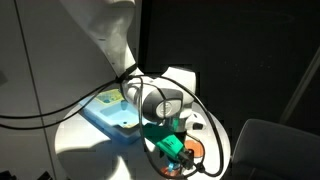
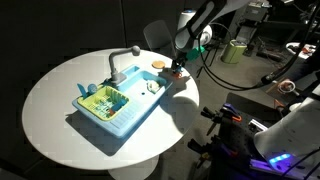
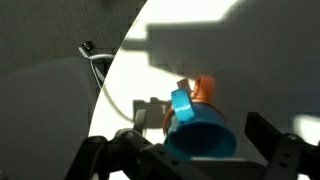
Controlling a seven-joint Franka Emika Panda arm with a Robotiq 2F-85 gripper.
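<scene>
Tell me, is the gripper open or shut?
Open: wrist view shows the gripper with fingers wide apart, a blue plastic cup between them.

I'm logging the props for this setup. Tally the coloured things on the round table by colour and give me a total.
Blue: at least 4, the toy sink, the cup and the utensils in the rack
Green: 1, the rack inside the sink
Orange: 2, the disc near the cup and a second cup
Total: at least 7
</scene>
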